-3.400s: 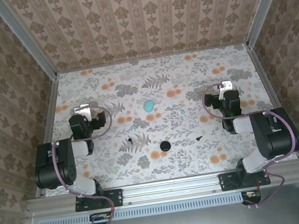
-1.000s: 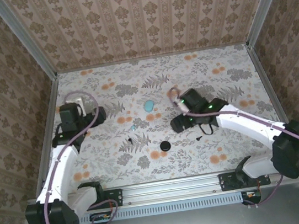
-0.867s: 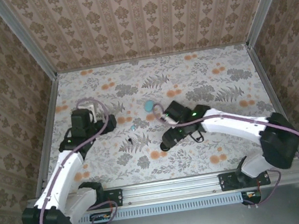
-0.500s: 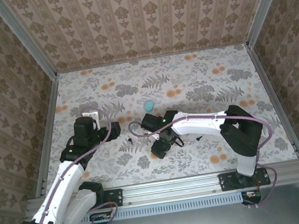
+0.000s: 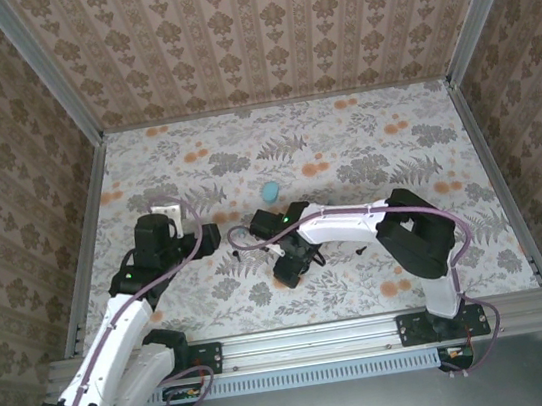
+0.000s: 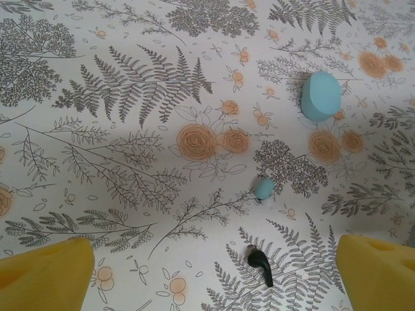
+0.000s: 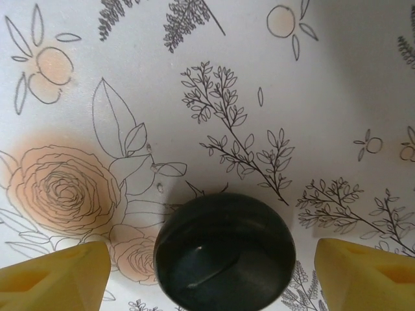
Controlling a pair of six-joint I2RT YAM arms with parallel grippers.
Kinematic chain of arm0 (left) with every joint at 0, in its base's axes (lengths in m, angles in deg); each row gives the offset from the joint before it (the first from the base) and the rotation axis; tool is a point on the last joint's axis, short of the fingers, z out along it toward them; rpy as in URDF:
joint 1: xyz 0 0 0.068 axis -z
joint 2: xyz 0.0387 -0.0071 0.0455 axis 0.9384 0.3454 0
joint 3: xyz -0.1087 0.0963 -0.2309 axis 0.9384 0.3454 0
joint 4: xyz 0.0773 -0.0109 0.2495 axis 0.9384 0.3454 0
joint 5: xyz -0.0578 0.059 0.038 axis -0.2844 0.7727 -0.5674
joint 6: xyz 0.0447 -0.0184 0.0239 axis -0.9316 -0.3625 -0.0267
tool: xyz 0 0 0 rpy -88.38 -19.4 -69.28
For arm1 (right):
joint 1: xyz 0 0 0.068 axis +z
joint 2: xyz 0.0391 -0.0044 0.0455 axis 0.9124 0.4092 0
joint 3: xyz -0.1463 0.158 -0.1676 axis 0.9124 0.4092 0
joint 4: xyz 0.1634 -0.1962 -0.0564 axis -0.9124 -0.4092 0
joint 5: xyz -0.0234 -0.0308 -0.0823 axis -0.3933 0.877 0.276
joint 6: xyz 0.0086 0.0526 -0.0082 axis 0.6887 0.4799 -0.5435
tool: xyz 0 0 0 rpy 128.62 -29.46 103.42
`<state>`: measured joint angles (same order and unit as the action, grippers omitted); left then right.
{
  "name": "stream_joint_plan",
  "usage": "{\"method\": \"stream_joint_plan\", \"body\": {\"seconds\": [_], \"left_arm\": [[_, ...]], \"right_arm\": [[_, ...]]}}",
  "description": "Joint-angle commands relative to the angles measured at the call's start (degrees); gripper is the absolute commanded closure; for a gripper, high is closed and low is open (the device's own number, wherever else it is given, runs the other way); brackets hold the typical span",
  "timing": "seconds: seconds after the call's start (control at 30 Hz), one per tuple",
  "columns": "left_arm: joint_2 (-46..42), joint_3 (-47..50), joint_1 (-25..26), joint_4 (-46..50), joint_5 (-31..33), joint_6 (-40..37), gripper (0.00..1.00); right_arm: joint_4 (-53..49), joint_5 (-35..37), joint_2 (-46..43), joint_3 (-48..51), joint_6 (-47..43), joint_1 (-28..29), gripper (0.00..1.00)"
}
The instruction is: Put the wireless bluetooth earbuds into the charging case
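Observation:
A round black charging case (image 7: 224,249) lies shut on the table between the yellow fingertips (image 7: 52,278) of my right gripper (image 7: 211,280). That gripper is open, with a gap on each side of the case. In the top view the right gripper (image 5: 288,269) hangs over the case and covers it. My left gripper (image 6: 214,285) is open above the table and holds nothing. Ahead of it lie a black earbud (image 6: 260,264), a teal earbud (image 6: 264,188) and, farther off, an oval teal charging case (image 6: 320,96). The teal charging case (image 5: 270,191) sits behind both grippers, and the left gripper (image 5: 207,238) is to its left.
The floral table cover (image 5: 373,138) is bounded by metal rails (image 5: 488,162) and patterned walls. The right arm (image 5: 354,220) stretches across the middle of the table, its elbow (image 5: 422,232) raised at the right. A purple cable (image 5: 235,236) loops between the two grippers.
The right arm has swung left from the right side of the table and lowered its gripper over the black case. The left gripper has moved right, toward the centre.

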<state>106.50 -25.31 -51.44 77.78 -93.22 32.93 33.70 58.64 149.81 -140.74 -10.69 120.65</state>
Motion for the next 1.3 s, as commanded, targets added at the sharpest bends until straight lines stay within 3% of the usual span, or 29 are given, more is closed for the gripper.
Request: {"method": "stream_joint_plan", "body": {"seconds": [0.0, 0.13, 0.33, 0.7, 0.83, 1.07, 1.17, 1.27], "left_arm": [[-0.42, 0.19, 0.37, -0.80, -1.42, -0.71, 0.04], [-0.44, 0.40, 0.32, -1.33, -4.39, -1.68, 0.13], [-0.48, 0.81, 0.37, -2.85, -7.19, -2.36, 0.17], [-1.13, 2.28, 1.89, -14.79, -12.77, -3.65, 0.22], [-1.93, 4.65, 7.27, -26.96, -12.72, -5.04, 0.22], [3.33, 3.55, 25.36, -39.45, -3.79, -11.14, 0.21], [7.97, 1.77, 30.32, -45.37, -2.57, -11.61, 0.21], [12.77, -0.09, 31.90, -51.08, -3.46, -8.64, 0.21]], "right_arm": [[-1.81, 1.32, 1.68, -1.09, 0.73, 0.38, 0.19], [-0.77, 2.06, 1.97, -0.41, 2.46, 0.08, 0.31], [1.16, 0.23, -0.62, 0.76, 7.34, -1.80, 0.45], [3.11, -5.79, -13.03, -0.45, 26.18, -10.05, 0.48], [6.70, -9.64, -20.16, 0.22, 35.75, -14.11, 0.48], [12.77, -10.49, -28.95, 0.55, 46.24, -16.05, 0.49], [17.49, -11.42, -32.16, 2.23, 51.00, -16.06, 0.49], [20.90, -12.09, -34.35, 3.63, 54.69, -16.07, 0.49]]}}
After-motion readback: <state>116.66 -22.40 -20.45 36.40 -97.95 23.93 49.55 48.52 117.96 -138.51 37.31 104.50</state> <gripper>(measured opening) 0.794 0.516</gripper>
